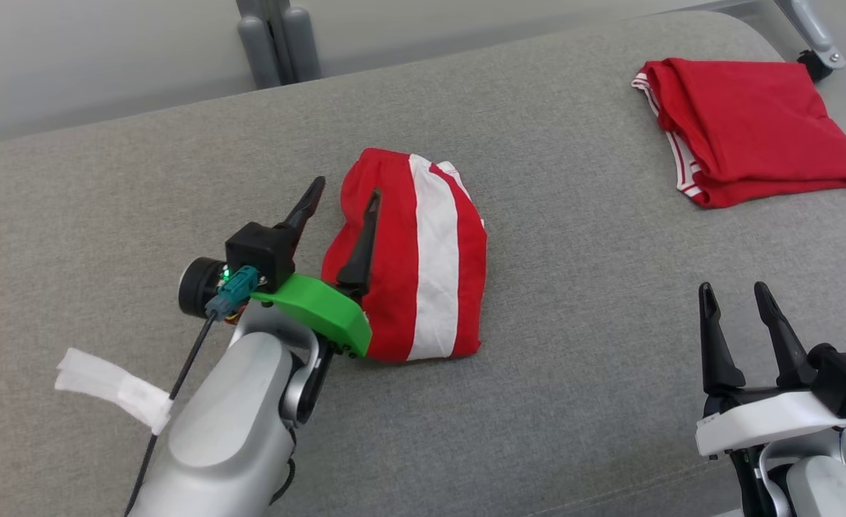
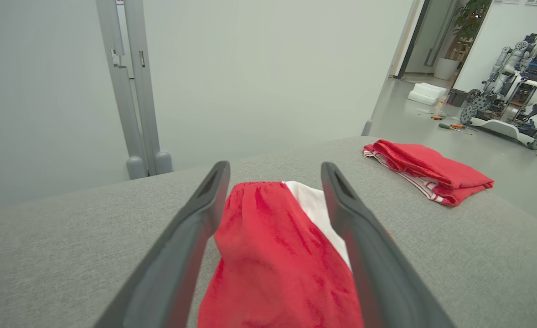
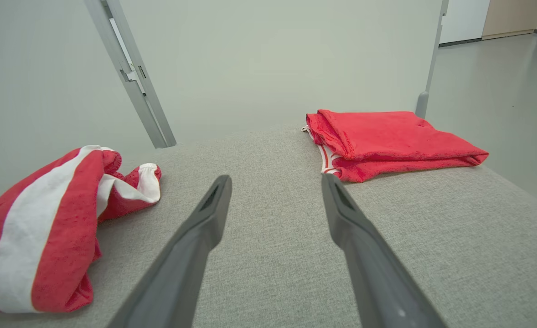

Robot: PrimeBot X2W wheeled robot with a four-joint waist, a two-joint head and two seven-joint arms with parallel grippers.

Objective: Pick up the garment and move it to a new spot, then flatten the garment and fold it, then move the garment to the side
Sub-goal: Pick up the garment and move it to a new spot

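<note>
garment (image 1: 430,258): loose red-and-white bundle, middle of the grey cushion (image 1: 595,373).
left gripper (image 1: 347,189): spread, straddling its left edge, pinching nothing.
right gripper (image 1: 733,289): spread, empty, well apart.
tip: likely flatten and fold it before the sideways move.

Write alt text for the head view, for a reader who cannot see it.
The left gripper stands open at the left edge of a bunched-up red garment with a white stripe, on a grey padded surface. The right gripper is open at lower right; a second red garment lies folded at the far right.
</note>
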